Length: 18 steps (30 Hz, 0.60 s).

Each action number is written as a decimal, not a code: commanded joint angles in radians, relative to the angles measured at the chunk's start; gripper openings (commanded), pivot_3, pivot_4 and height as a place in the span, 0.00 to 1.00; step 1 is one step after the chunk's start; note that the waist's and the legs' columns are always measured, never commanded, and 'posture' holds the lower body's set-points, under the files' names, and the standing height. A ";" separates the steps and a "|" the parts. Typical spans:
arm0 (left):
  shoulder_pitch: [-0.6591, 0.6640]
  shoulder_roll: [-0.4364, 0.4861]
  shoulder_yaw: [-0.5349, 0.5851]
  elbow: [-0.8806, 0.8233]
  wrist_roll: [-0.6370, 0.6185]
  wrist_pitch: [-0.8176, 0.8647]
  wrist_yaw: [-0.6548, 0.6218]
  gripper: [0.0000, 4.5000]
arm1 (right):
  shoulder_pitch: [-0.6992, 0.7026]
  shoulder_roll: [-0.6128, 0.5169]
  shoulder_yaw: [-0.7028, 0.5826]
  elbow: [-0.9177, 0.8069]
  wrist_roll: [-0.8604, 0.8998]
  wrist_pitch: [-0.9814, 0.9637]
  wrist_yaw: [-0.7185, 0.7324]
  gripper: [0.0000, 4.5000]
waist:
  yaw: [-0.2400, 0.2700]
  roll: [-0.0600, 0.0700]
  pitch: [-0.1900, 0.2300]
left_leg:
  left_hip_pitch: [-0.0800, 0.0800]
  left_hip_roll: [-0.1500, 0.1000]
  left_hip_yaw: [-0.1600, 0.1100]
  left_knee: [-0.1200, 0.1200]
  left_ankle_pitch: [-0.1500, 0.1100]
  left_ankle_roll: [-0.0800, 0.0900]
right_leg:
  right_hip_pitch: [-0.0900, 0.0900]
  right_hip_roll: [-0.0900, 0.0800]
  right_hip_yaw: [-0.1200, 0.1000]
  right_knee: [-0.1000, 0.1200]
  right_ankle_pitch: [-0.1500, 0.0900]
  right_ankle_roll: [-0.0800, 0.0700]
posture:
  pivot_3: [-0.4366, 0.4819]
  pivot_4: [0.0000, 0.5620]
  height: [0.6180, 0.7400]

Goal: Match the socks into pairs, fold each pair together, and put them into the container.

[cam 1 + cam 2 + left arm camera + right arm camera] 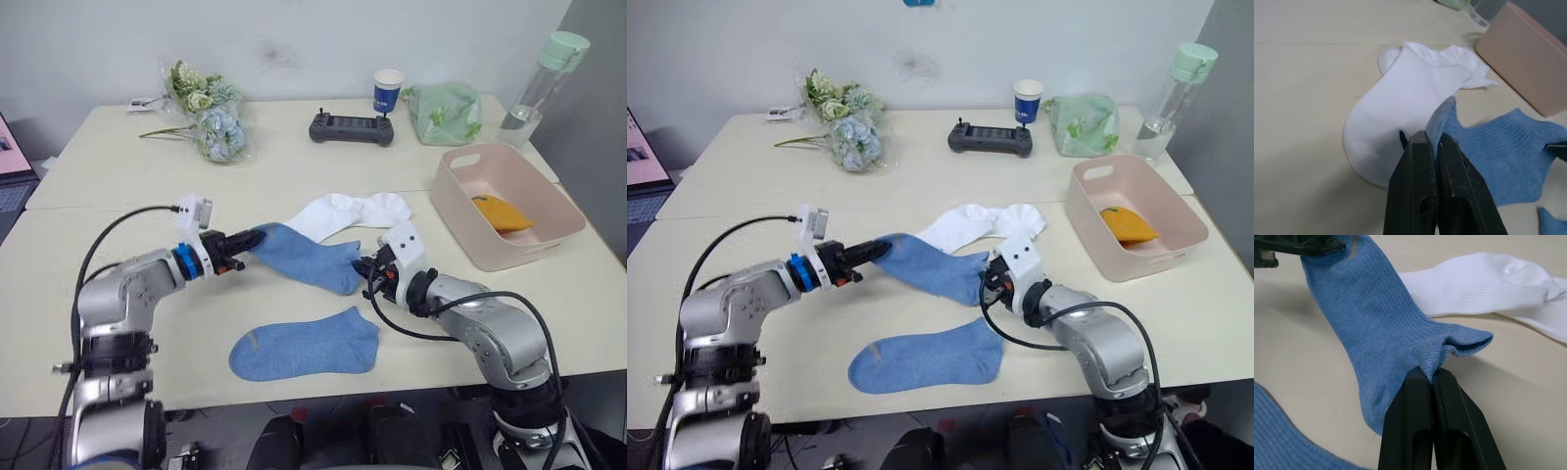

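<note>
Mid-frame in the head views, left gripper point(238, 257) is clamped tight on the toe end of a blue sock point(306, 257), and right gripper point(366, 275) is pinched closed on its cuff edge, so the sock hangs stretched btwn the two, w/ its heel sagging toward the table point(118, 176). Second blue sock point(309, 345) lies flat at lower centre, just below the held one, apart from both grippers. White socks point(353, 212) lie overlapped just above, partly under the held sock's upper edge. Pink tub point(460, 220) sits at right w/ an orange sock point(502, 212) inside. Along the upper edge: flowers point(209, 113) at upper left, controller point(352, 128), paper cup point(388, 91), green bag point(446, 113), bottle point(545, 83) at upper right.
</note>
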 commanded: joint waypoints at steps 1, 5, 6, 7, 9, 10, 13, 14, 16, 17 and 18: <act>0.083 -0.053 0.076 -0.124 -0.056 0.055 0.121 0.01 | -0.011 -0.012 -0.001 0.003 0.003 -0.006 0.006 0.00 | 0.001 0.000 0.000 | 0.000 0.000 0.000 0.000 0.000 0.000 | 0.000 0.000 0.000 0.000 0.000 0.000 | 0.48 0.27 1.00; 0.164 -0.094 0.071 -0.149 -0.044 0.010 0.183 0.01 | -0.022 -0.003 0.020 0.067 -0.010 -0.016 -0.004 0.00 | 0.003 0.000 0.000 | 0.001 0.000 0.001 0.000 0.000 0.000 | 0.001 0.000 0.000 0.000 0.000 0.000 | 0.48 0.27 1.00; 0.180 -0.094 0.061 -0.142 -0.032 -0.018 0.180 0.01 | -0.025 -0.001 0.023 0.085 -0.015 -0.022 -0.007 0.00 | 0.005 0.000 0.000 | 0.001 0.000 0.001 0.000 0.000 0.000 | 0.001 0.000 0.000 0.000 0.000 0.000 | 0.48 0.27 1.00; 0.195 -0.093 0.049 -0.132 -0.023 -0.047 0.172 0.01 | -0.028 -0.002 0.026 0.102 -0.022 -0.032 -0.009 0.00 | 0.006 0.000 0.000 | 0.001 0.000 0.001 0.000 0.000 0.000 | 0.001 0.000 0.000 0.000 0.000 0.000 | 0.48 0.27 1.00; 0.221 -0.087 0.026 -0.117 0.003 -0.108 0.161 0.01 | -0.032 -0.008 0.031 0.131 -0.035 -0.051 -0.007 0.00 | 0.010 0.000 0.000 | 0.001 0.000 0.002 0.000 0.000 0.000 | 0.001 0.000 0.000 0.000 0.000 0.000 | 0.48 0.27 1.00; 0.236 -0.079 0.016 -0.113 0.014 -0.124 0.160 0.01 | -0.034 -0.015 0.030 0.144 -0.041 -0.058 -0.004 0.00 | 0.014 0.000 0.000 | 0.001 0.000 0.002 0.000 0.000 0.000 | 0.001 0.000 0.001 -0.001 0.000 0.000 | 0.48 0.27 1.00; 0.270 -0.055 0.004 -0.128 0.021 -0.150 0.153 0.10 | -0.035 -0.038 0.024 0.159 -0.053 -0.068 0.006 0.11 | 0.020 0.000 0.000 | 0.001 0.000 0.002 0.000 0.000 0.000 | 0.001 0.000 0.001 -0.001 0.000 0.000 | 0.48 0.27 1.00; 0.278 -0.050 0.007 -0.134 0.018 -0.160 0.152 0.14 | -0.034 -0.046 0.024 0.157 -0.053 -0.071 0.010 0.16 | 0.020 0.000 0.000 | 0.001 0.000 0.003 0.000 0.000 0.000 | 0.001 0.000 0.001 -0.001 0.000 0.000 | 0.48 0.27 1.00; 0.292 -0.029 0.018 -0.141 0.014 -0.183 0.141 0.27 | -0.028 -0.062 0.018 0.144 -0.053 -0.079 0.014 0.31 | 0.020 0.000 0.000 | 0.001 0.000 0.003 0.000 0.000 0.000 | 0.001 0.000 0.001 -0.001 0.000 0.000 | 0.48 0.27 1.00; 0.297 -0.015 0.023 -0.144 0.014 -0.194 0.133 0.33 | -0.026 -0.069 0.012 0.136 -0.052 -0.080 0.013 0.38 | 0.020 0.000 0.000 | 0.001 0.000 0.003 0.000 0.000 0.000 | 0.001 0.000 0.002 -0.001 0.000 0.000 | 0.48 0.27 1.00; 0.303 0.002 0.024 -0.147 0.017 -0.208 0.121 0.41 | -0.022 -0.077 0.004 0.127 -0.051 -0.080 0.013 0.47 | 0.019 0.000 0.000 | 0.002 0.000 0.003 -0.001 0.000 0.000 | 0.001 0.000 0.002 -0.001 0.000 0.000 | 0.48 0.27 1.00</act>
